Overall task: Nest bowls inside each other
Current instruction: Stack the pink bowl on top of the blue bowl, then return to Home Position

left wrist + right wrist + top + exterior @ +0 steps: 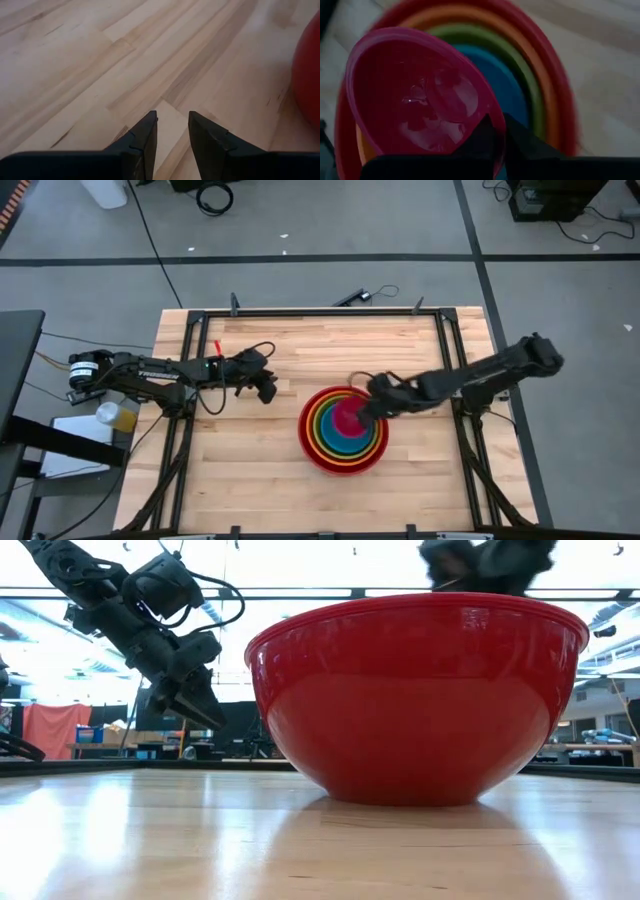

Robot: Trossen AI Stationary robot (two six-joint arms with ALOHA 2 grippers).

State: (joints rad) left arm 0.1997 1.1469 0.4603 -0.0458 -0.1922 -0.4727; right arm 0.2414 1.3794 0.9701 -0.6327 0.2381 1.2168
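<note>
Red (307, 448), orange (318, 442), lime green (322, 423) and blue (331, 438) bowls sit nested at the table's middle right, the red one's base on the wood (420, 710). My right gripper (499, 132) is over the stack, shut on the small magenta bowl (420, 95), which shows at the stack's middle in the high view (346, 420). My left gripper (268, 392) hangs open above bare wood left of the stack (172, 125), touching nothing; the red bowl's wall (307, 70) shows at the edge of its wrist view. My right gripper pinches the magenta bowl's rim (491, 114), one finger (480, 137) inside the bowl and one outside. The fingers slant down from the table's right side. The bowl is tilted, its hollow toward the wrist, over the blue bowl (505, 85); I cannot tell whether they touch.
A black frame (440, 330) runs along the table's far edge and down both sides. A small red item (217, 345) lies near the far left corner. A cup with yellow contents (120, 416) stands off the table's left edge. Bare wood lies in front of the stack.
</note>
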